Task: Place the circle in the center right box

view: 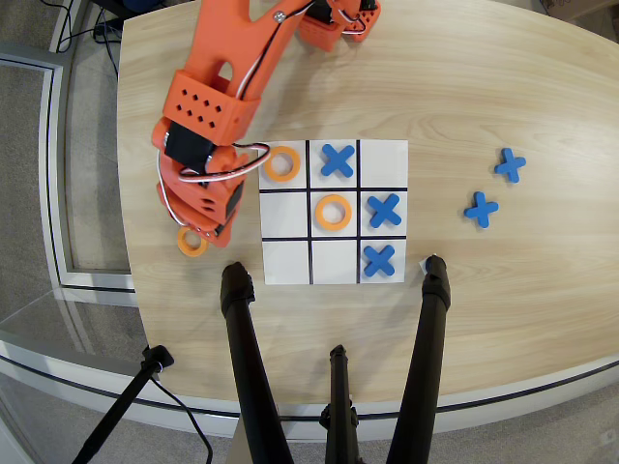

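While gripper (201,232) hangs over circle (192,241) left of board (334,271), jaw state unclear, center left box (284,212) empty.

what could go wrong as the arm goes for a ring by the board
1. The arm hides one of the loose rings; only one ring shows partly under the gripper, so the fingers may land on a rim and push it away.
2. The empty middle-left cell sits beside the ring in the corner cell; a low carry might knock it.
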Robot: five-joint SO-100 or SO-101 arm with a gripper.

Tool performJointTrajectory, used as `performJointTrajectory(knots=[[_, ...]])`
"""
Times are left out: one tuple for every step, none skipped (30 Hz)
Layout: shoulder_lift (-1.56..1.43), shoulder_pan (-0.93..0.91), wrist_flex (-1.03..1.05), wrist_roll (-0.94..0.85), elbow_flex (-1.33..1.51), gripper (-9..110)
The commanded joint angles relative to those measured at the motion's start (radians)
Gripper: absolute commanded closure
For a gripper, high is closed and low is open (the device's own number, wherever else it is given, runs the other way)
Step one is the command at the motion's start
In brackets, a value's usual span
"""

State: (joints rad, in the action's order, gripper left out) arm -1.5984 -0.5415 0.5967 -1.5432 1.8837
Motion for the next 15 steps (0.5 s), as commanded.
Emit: performJointTrajectory(knots=[[0.009,-0.018,-0.017,-0.035,0.011,86],[0.012,-0.026,-0.017,-0.048,0.02,86],[0.015,-0.034,-0.023,-0.061,0.034,86],[0.017,-0.04,-0.04,-0.072,0.052,86],[0.018,-0.046,-0.064,-0.08,0.071,86],[0.02,-0.051,-0.087,-0.089,0.091,86],[0.023,-0.055,-0.11,-0.098,0.11,86],[0.025,-0.058,-0.132,-0.106,0.13,86],[0.029,-0.06,-0.153,-0.115,0.149,86],[0.034,-0.063,-0.181,-0.123,0.167,86],[0.041,-0.064,-0.209,-0.127,0.184,86],[0.048,-0.066,-0.235,-0.13,0.198,86],[0.055,-0.067,-0.242,-0.135,0.202,86],[0.061,-0.067,-0.242,-0.137,0.204,86],[0.067,-0.069,-0.242,-0.138,0.204,86]])
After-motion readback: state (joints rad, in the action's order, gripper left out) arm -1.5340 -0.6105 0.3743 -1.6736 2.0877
